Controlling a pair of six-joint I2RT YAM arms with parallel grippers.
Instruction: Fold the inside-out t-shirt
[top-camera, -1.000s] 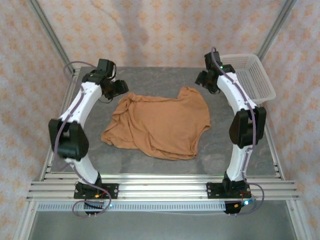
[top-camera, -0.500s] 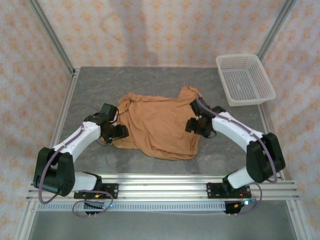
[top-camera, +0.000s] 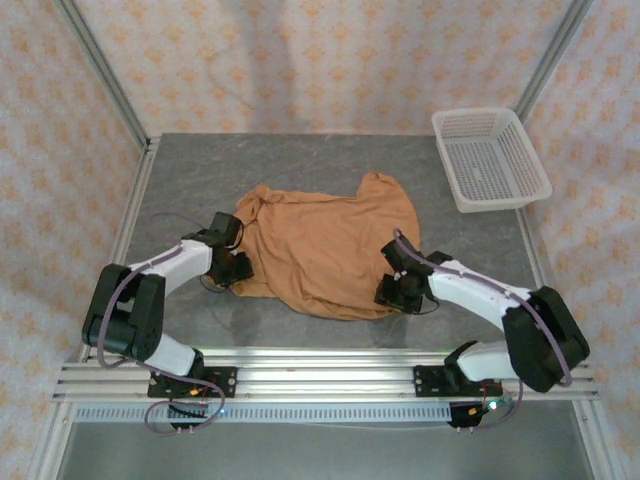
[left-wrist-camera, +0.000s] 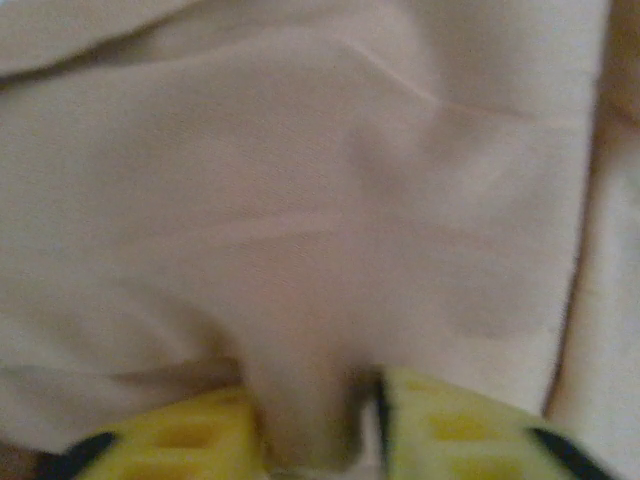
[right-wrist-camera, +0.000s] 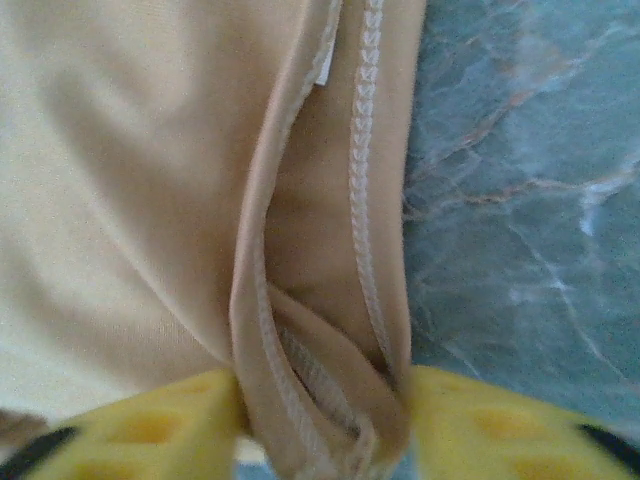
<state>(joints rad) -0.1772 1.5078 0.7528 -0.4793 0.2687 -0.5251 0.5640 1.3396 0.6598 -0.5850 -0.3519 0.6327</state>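
moved since earlier: both arms have been drawn nearer and lower; the left fingers (top-camera: 238, 268) have been brought to the left edge of the inside-out t-shirt (top-camera: 325, 240), the right fingers (top-camera: 393, 292) to its near right edge, and both pairs have been narrowed.
inside-out t-shirt: orange-tan, laid rumpled at the middle of the counter (top-camera: 300, 165).
left fingers: closing on a raised fold of the fabric, which is not yet pinched between the yellow pads (left-wrist-camera: 180, 440).
right fingers: closing on the stitched hem, which is not yet pinched between the yellow pads (right-wrist-camera: 150, 430); marbled counter is seen right of it.
basket (top-camera: 490, 158): white, at the far right, well apart from the shirt.
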